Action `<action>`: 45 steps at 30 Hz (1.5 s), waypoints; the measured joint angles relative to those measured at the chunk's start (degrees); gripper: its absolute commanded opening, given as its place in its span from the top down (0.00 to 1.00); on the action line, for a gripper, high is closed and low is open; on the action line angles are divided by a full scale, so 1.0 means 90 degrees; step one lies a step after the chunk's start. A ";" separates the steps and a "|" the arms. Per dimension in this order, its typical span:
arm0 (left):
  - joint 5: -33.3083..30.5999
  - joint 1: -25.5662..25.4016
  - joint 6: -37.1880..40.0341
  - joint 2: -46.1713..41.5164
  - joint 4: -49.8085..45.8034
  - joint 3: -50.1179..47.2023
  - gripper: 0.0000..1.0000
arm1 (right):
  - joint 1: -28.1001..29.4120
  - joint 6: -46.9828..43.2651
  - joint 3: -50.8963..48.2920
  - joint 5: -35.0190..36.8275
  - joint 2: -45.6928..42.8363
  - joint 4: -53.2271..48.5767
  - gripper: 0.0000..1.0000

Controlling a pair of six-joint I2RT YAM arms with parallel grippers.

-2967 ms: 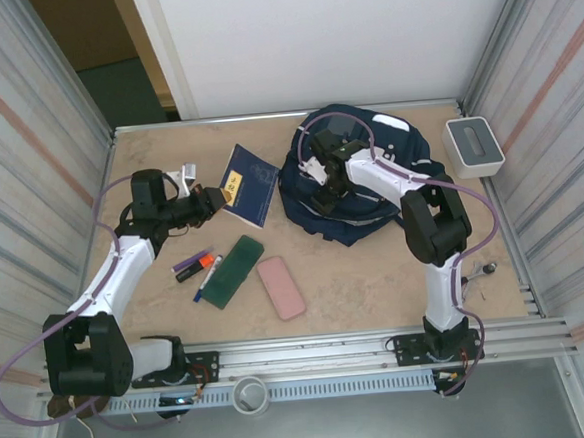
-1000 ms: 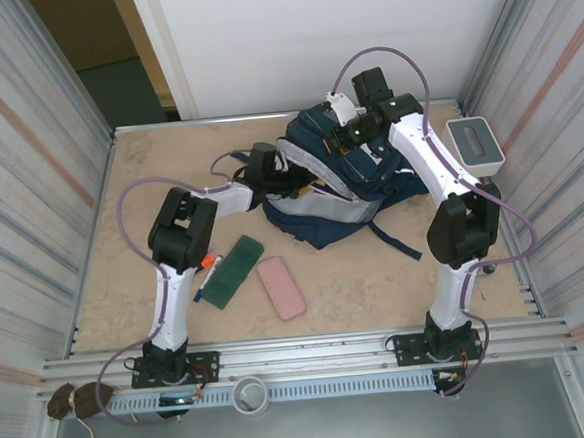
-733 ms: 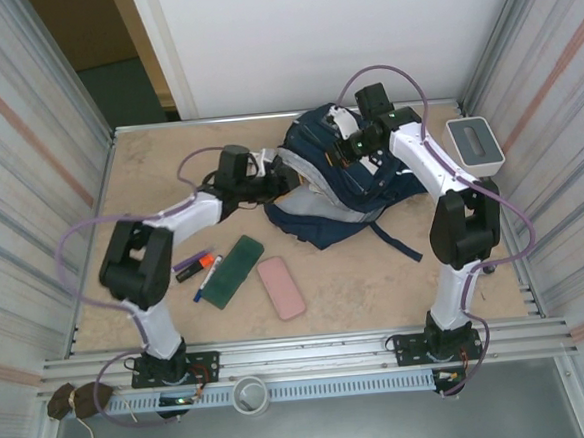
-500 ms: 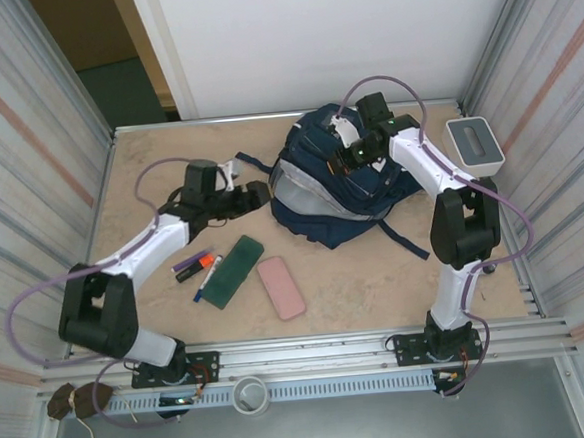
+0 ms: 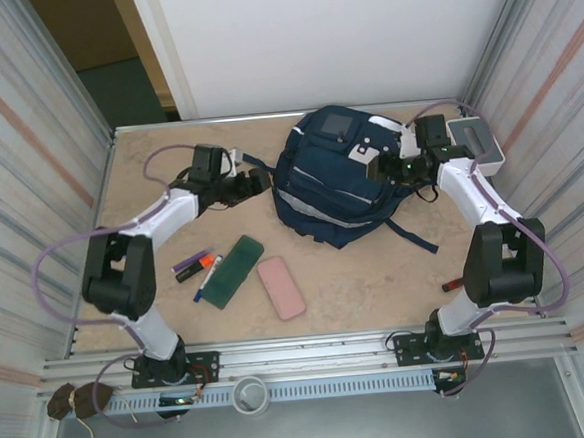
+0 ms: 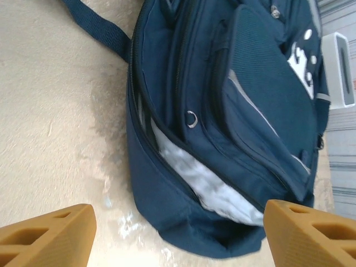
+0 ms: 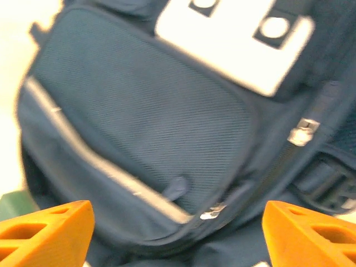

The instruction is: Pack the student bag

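The student bag (image 5: 337, 181), navy with a grey patch and a white label, lies flat at the back middle of the table. My left gripper (image 5: 257, 184) hovers open just left of it, near a strap. In the left wrist view the bag (image 6: 233, 111) shows an unzipped main pocket with pale lining (image 6: 200, 181); the gripper (image 6: 178, 239) holds nothing. My right gripper (image 5: 381, 166) is open at the bag's right side. The right wrist view looks down on the bag's front pocket (image 7: 144, 111) and white label (image 7: 233, 33), with the gripper (image 7: 178, 236) open and not touching the fabric.
A green case (image 5: 231, 270), a pink case (image 5: 281, 287) and a few markers (image 5: 197, 264) lie on the table in front of the bag. A white-grey box (image 5: 473, 144) stands at the back right. Corrugated walls close in on both sides.
The blue notebook seen earlier is gone from the table. My left gripper drew back leftward out of the bag. My right gripper opened, let go of the bag's top and swung right; the bag settled flat.
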 measured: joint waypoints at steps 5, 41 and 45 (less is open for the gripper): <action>0.0112 -0.0097 0.0073 0.1190 -0.0117 0.0816 0.24 | -0.0053 0.0784 -0.0447 0.0743 0.0172 0.0340 0.16; 0.0512 -0.3021 0.0143 0.1919 -0.0202 0.1506 0.39 | -0.0554 0.0605 0.1406 0.0202 0.2567 0.0442 0.30; 0.0481 -0.3619 0.0510 0.1885 -0.0379 0.1914 0.36 | -0.0549 0.0430 0.2798 0.0100 0.3298 0.0044 0.25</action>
